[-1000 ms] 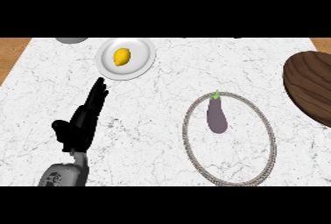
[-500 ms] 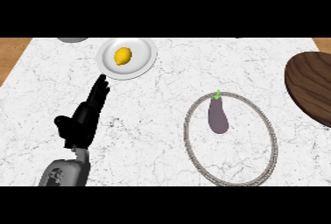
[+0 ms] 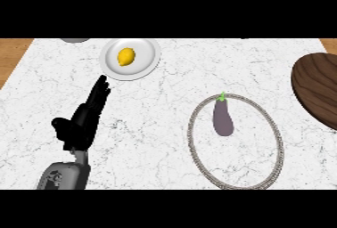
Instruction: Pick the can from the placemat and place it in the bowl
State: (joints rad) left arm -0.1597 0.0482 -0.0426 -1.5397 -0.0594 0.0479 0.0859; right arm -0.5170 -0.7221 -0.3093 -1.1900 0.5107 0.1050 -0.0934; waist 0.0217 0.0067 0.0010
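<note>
Eggplant (image 3: 222,119), no can, on the placemat (image 3: 272,133): smooth, light, firm; grasp mid-body. My left hand (image 3: 82,120) is released, fingers straight.

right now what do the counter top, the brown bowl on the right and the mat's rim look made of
Counter top: looks like white marble, grey veining, matte. Brown bowl: seems wooden, with dark streaks like grain and a dull finish. Mat's rim: possibly braided rope or woven fibre, going by its speckled grey-tan band; uncertain.
</note>
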